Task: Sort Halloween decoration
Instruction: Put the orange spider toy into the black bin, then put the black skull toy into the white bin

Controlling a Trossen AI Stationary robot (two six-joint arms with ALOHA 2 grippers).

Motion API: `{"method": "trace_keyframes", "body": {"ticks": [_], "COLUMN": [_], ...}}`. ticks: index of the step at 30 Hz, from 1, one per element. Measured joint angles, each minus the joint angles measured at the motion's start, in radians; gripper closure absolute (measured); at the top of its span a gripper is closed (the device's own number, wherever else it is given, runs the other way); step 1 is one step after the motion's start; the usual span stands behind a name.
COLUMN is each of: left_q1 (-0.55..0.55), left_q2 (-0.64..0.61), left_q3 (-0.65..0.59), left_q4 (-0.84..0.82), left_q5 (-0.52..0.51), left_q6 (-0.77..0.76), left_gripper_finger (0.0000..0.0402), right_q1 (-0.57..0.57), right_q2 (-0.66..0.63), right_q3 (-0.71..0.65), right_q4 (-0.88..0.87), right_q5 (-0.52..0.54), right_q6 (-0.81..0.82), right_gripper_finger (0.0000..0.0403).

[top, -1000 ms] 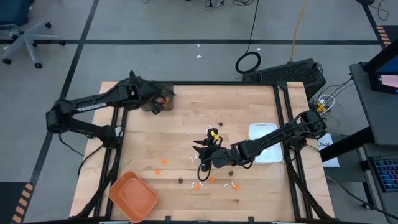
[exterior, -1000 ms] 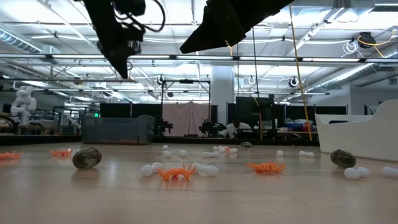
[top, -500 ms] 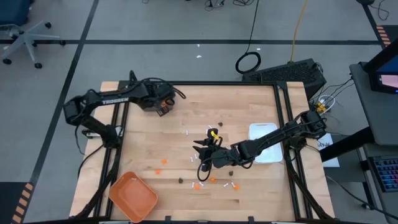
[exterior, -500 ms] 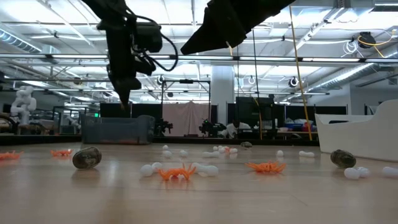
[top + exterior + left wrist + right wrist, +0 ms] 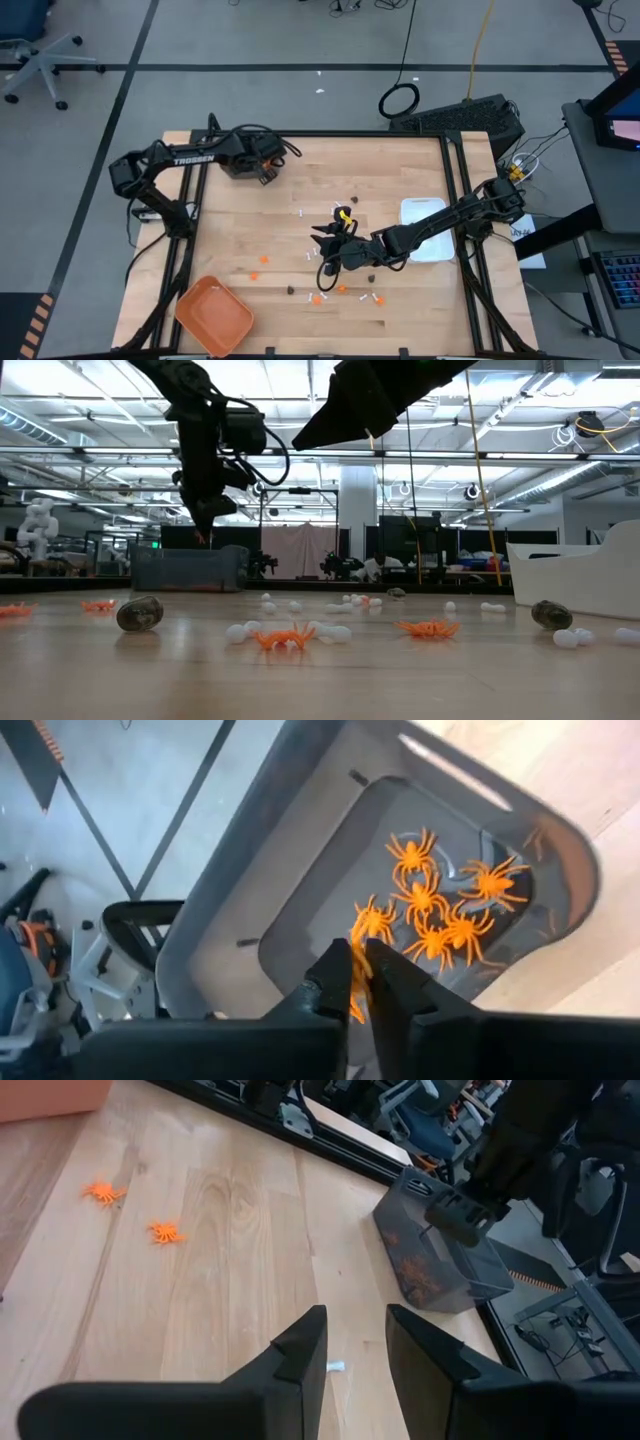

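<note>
"What were the left gripper (image 5: 358,982) fingers (image 5: 330,982) doing?"

"Nearly closed, a narrow gap, with one orange spider (image 5: 357,982) between the tips, right over the grey bin (image 5: 250,870) at the table's far left corner. Six or so more spiders (image 5: 432,900) lay inside it."

"And the right gripper (image 5: 352,1342)?"

"Its fingers stood apart and held nothing, well above the table's (image 5: 400,165) middle. Orange spiders (image 5: 283,638), dark bits (image 5: 139,613) and white sticks (image 5: 300,213) lay scattered around it; the orange tray (image 5: 212,315) sat at the near left corner, the white dish (image 5: 424,212) to the right."
</note>
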Motion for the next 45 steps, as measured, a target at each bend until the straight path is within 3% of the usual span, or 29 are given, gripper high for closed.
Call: {"method": "trace_keyframes", "body": {"ticks": [9,15,21,29,33,39,45], "left_q1": [0.014,-0.01,-0.106,-0.396,-0.602,-0.875,-1.038], "left_q2": [0.0,-0.01,-0.109,-0.335,-0.404,-0.41,-0.368], "left_q3": [0.0,0.0,0.0,0.0,-0.029,-0.12,-0.178], "left_q4": [0.0,-0.007,-0.063,-0.193,-0.172,-0.074,0.126], "left_q5": [-0.11,-0.106,-0.085,-0.091,-0.185,-0.319,-0.417], "left_q6": [-0.028,-0.022,-0.061,-0.336,-0.458,-0.599,-0.597], "left_gripper_finger": [0.0252,0.0238,0.0238,0.0238,0.0238,0.0238,0.0238], "right_q1": [0.0,0.0,0.014,0.059,0.087,0.149,0.217], "right_q2": [0.0,0.0,-0.002,-0.079,-0.137,-0.167,-0.16], "right_q3": [0.0,0.0,0.0,0.0,0.0,0.0,0.0], "right_q4": [-0.016,-0.02,-0.029,-0.069,-0.11,-0.194,-0.254], "right_q5": [0.0,0.0,0.002,0.03,0.03,0.029,0.027], "right_q6": [0.0,0.003,0.019,0.008,0.008,0.052,0.118], "right_gripper_finger": [0.031,0.031,0.031,0.031,0.031,0.031,0.031]}}
